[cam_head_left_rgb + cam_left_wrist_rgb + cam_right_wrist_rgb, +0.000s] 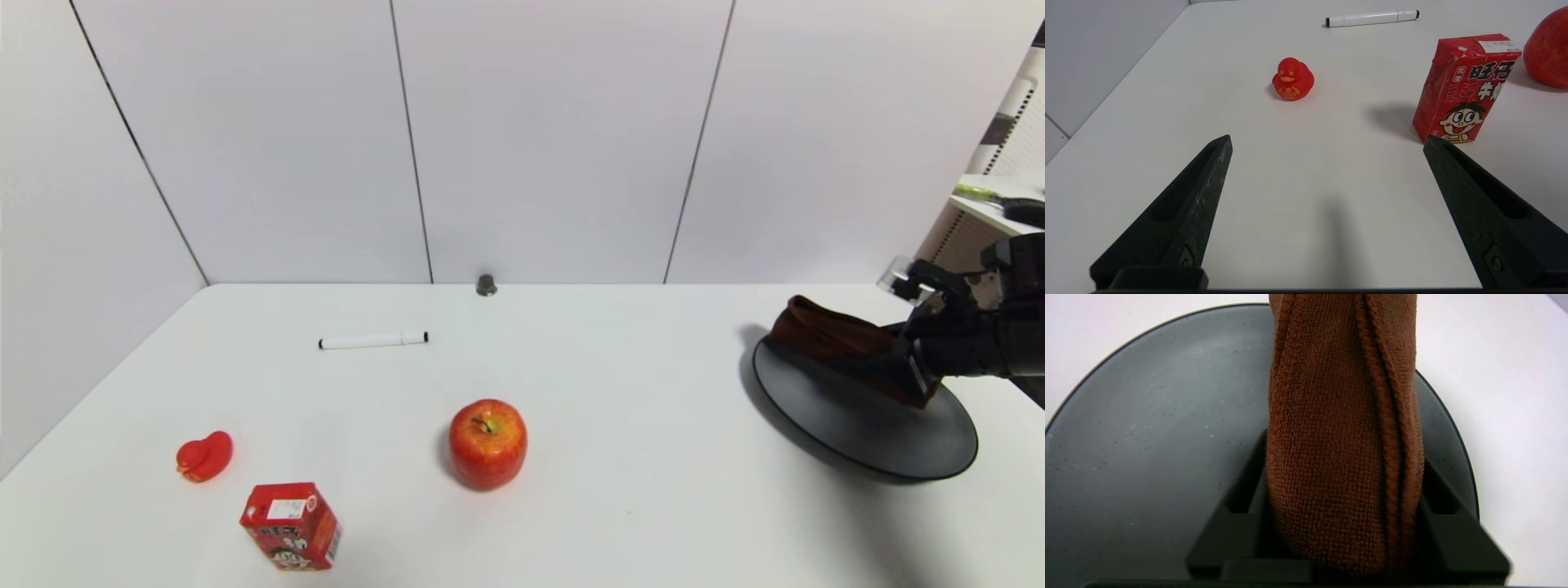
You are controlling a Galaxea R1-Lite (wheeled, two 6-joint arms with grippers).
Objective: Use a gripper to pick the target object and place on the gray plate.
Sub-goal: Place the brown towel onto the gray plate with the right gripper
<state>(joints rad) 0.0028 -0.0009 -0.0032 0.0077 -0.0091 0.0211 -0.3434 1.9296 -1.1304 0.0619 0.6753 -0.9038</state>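
The rolled dark brown towel (824,335) lies slanted over the far part of the gray plate (857,425) at the right of the table. My right gripper (914,367) reaches in from the right and is letting go of the towel's near end. In the right wrist view its gripper (1343,449) has one black finger on each side of the towel (1331,416), with the plate (1147,416) right beneath. I cannot tell whether the towel touches the plate. My left gripper (1327,139) is open and empty, low over the table's near left, out of the head view.
A red apple (487,443) stands mid-table. A red drink carton (291,525) and a red toy duck (204,456) are at the near left. A white marker (373,340) lies farther back. The carton (1466,87) stands just beyond my left gripper's fingertip.
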